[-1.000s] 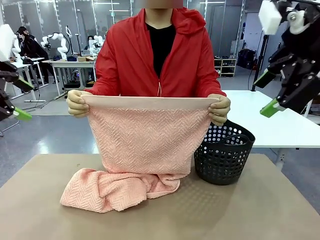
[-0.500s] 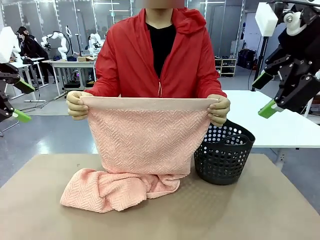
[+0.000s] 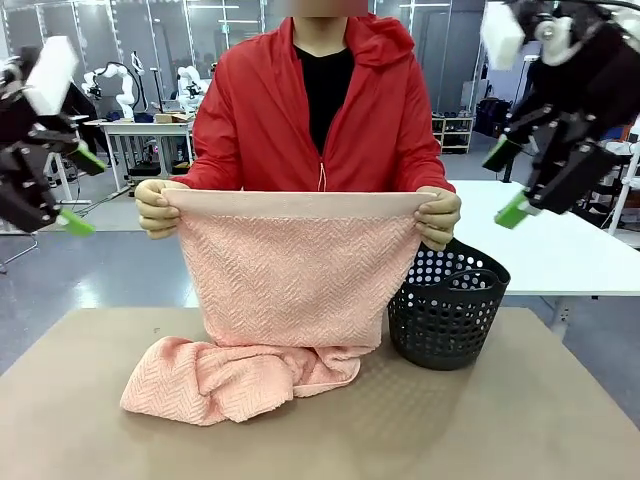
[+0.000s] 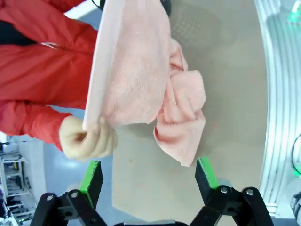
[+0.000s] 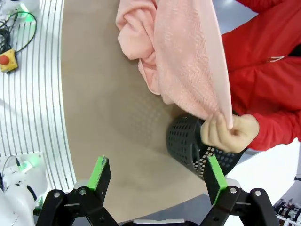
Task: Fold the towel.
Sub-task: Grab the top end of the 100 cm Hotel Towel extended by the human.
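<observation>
Towel (image 3: 290, 270), salmon-pink with a herringbone weave, is held up by its plain top band between the person's two hands: one hand (image 3: 157, 208) at the corner on the robot's left, the other hand (image 3: 438, 217) at the corner on the robot's right, in front of a red jacket (image 3: 260, 110). Its upper part hangs flat, facing the robot. Its lower part lies bunched on the brown tabletop (image 3: 500, 420), spreading toward the robot's left. A black perforated basket (image 3: 447, 310) stands on the tabletop just beside the hanging cloth, below the hand on the right. Left pincer (image 3: 82, 191) hangs in the air at the left edge, jaws spread wide and empty, well apart from the towel. Right pincer (image 3: 505, 184) hangs raised at the upper right, jaws likewise spread and empty, apart from towel and basket.
</observation>
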Controlling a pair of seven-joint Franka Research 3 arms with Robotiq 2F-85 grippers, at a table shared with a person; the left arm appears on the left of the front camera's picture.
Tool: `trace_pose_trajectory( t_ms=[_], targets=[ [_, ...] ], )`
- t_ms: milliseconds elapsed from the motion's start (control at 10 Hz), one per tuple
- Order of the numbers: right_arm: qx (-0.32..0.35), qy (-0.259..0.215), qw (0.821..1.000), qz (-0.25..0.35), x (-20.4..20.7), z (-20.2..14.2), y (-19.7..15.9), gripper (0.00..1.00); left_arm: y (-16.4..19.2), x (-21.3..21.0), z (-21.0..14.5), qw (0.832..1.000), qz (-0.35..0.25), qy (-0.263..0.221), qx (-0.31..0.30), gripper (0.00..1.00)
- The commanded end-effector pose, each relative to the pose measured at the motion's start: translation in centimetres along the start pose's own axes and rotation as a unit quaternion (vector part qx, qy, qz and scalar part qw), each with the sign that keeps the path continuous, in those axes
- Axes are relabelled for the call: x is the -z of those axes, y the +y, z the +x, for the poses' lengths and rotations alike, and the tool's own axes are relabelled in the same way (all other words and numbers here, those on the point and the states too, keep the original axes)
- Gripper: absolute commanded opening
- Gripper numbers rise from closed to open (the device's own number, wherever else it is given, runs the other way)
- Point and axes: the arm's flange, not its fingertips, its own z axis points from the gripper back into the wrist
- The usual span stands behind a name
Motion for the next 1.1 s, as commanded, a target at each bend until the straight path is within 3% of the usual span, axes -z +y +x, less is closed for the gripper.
trace_pose_trajectory(
  t_ms=[0, 300, 600, 1000],
  targets=[
    [-0.008, 0.026, 1.000, 0.000, 0.7, 3.4, -2.8, 1.00, 4.2, 0.5, 3.3, 0.998, -0.014, 0.056, 0.000, 1.00],
    [-0.040, 0.049, 0.998, 0.000, 2.9, 7.2, -7.2, 1.00, 8.3, 3.5, 7.9, 0.993, -0.037, 0.107, 0.037, 1.00],
    [-0.043, 0.083, 0.996, 0.013, 5.9, 8.8, -11.2, 1.00, 11.0, 6.2, 9.3, 0.989, -0.077, 0.109, 0.061, 1.00],
    [-0.024, 0.106, 0.992, 0.061, 10.7, 8.0, -12.6, 1.00, 12.9, 11.7, 8.6, 0.983, -0.123, 0.128, 0.041, 1.00]
  ],
)
